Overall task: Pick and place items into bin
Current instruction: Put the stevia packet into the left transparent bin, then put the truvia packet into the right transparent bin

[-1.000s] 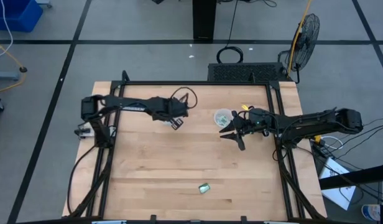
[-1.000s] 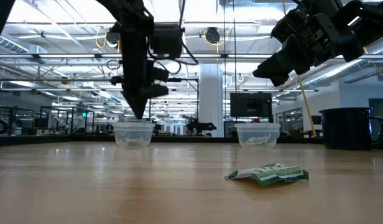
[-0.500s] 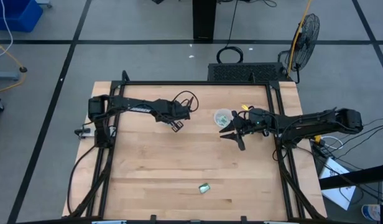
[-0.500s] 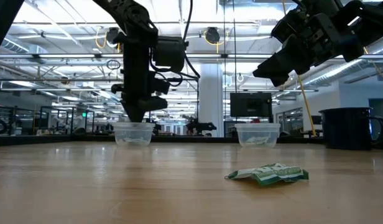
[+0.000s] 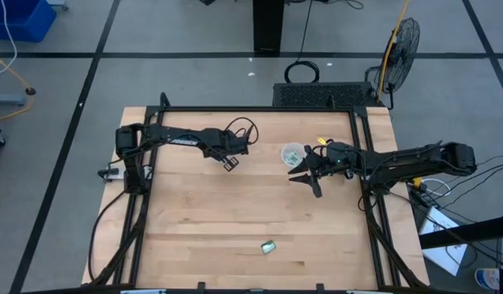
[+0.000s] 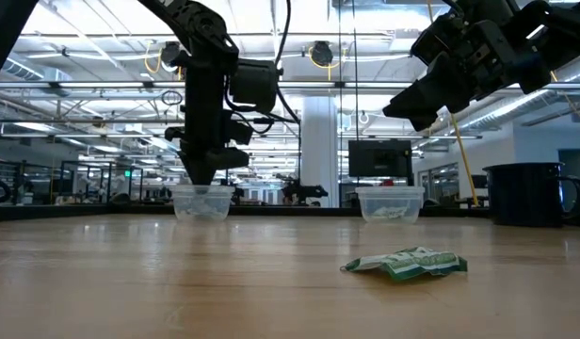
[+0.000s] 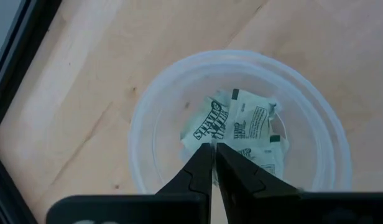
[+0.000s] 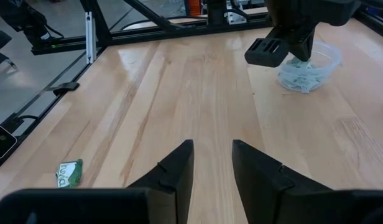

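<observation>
Left gripper [image 7: 212, 163], fingers pressed together and empty, hangs over a clear cup [image 7: 148, 124] holding packets [image 7: 241, 127] left of the table's [image 5: 202, 212] centre. Right gripper [image 8: 211, 163], fingers parted and empty, hovers beside a second cup [image 5: 292, 153]. One packet [image 5: 269, 246] lies near the front edge.

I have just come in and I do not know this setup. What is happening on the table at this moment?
Two robot arms are sorting small green packets into clear plastic cups. The left gripper, shut and empty, hangs over the left cup, which already holds several packets. The right gripper is open and empty, raised beside the other cup, which also holds packets. One packet lies on the wooden table near its front edge.
</observation>
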{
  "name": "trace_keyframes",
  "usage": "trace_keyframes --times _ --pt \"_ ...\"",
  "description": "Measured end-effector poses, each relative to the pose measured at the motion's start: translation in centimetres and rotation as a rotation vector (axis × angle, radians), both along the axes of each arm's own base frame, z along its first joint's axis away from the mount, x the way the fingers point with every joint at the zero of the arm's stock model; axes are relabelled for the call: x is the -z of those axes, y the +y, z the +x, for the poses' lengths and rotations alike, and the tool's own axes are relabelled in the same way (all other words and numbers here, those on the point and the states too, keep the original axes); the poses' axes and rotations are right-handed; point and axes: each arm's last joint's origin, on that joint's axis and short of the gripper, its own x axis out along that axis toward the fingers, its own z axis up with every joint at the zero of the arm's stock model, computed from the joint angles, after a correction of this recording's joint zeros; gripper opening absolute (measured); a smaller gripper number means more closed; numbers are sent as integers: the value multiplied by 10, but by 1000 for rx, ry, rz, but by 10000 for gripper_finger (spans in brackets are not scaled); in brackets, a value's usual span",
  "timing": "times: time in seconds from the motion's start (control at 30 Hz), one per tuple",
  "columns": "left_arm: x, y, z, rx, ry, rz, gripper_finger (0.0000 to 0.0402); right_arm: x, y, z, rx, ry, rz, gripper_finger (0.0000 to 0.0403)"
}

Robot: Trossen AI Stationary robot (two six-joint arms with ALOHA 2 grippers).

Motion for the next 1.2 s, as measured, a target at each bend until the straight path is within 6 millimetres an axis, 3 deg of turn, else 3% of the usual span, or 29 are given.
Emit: trace_keyframes --times 0.33,0.77,0.93,1.2 --pt "0 0 0 25 13 -2 37 0 0 0 0 0 0 102" --pt "-1 -1 0 59 16 -52 112 2 1 -1 -18 13 -13 102" --pt "-20 -3 8 98 14 -61 99 11 11 -1 -118 81 -77 102" --pt "-65 -18 28 173 -50 -42 93 18 40 5 -261 88 -89 102"
